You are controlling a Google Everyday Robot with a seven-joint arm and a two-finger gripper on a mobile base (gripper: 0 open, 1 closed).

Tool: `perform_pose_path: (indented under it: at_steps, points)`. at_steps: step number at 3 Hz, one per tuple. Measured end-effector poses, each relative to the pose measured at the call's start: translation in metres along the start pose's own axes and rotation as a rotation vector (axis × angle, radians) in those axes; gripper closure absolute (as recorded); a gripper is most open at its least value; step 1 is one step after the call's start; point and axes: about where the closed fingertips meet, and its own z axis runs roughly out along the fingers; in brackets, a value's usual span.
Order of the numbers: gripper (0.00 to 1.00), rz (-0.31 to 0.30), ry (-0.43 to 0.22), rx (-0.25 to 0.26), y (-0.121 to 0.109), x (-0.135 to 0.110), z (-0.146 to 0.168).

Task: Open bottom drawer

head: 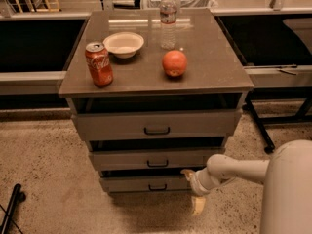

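Observation:
The grey cabinet has three drawers. The bottom drawer (131, 184) is the narrowest, with a small dark handle (157, 187) at its centre. Its front stands slightly out, with a dark gap above it. My gripper (192, 189) is on the white arm coming in from the right. It is open, at the right end of the bottom drawer's front and to the right of the handle. One fingertip (187, 172) is by the drawer's top edge and the other (197, 206) hangs below, near the floor. It holds nothing.
The middle drawer (156, 158) and top drawer (156, 125) are above. On the cabinet top are a red cola can (99, 64), a white bowl (124, 44), a water bottle (168, 18) and an orange-red fruit (174, 63). A dark stand leg (258, 126) is at the right.

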Motion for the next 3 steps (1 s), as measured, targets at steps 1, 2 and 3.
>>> perform_pose_path:
  at_steps: [1, 2, 3]
  points:
    - [0.0, 0.005, -0.006, -0.013, 0.005, -0.002, 0.009]
    - [0.0, 0.03, 0.016, -0.018, 0.008, -0.001, 0.014]
    - [0.0, 0.034, 0.044, 0.047, 0.022, 0.024, 0.026]
